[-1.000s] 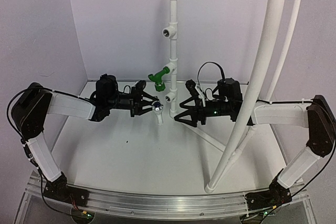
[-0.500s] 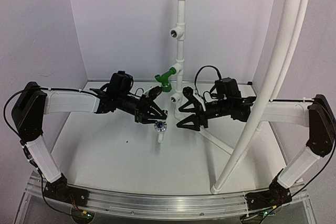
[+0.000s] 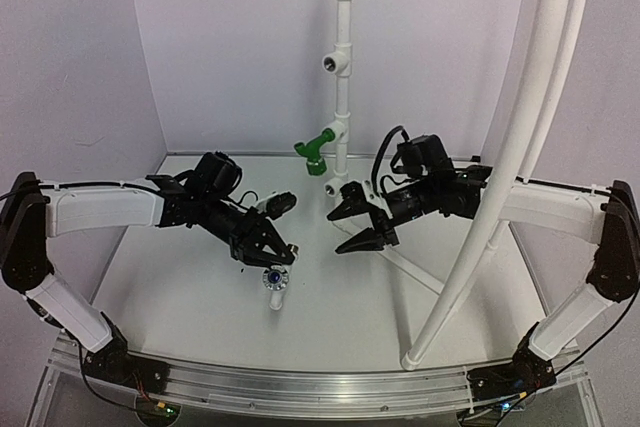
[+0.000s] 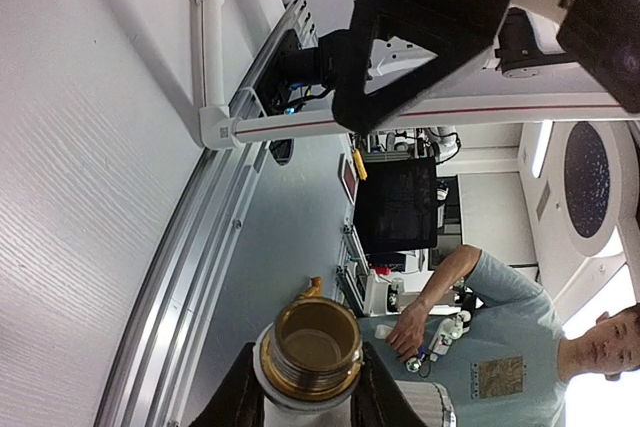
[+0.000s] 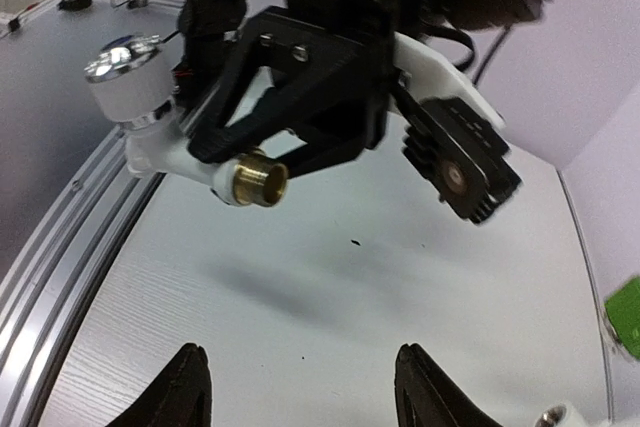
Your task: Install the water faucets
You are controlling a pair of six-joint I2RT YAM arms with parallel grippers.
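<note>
Faucet (image 3: 275, 282) in left pincer (image 3: 277, 263), thread end (image 5: 262, 179) facing right pincer (image 3: 337, 232)

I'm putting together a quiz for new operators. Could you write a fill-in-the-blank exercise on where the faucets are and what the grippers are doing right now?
1. The left gripper is shut on the held faucet, whose plastic body is ___.
2. The mounted faucet, at a tee on the upright pipe, is coloured ___.
3. The right gripper holds nothing, and its jaws stand ___.

Missing words: white; green; open.
</note>
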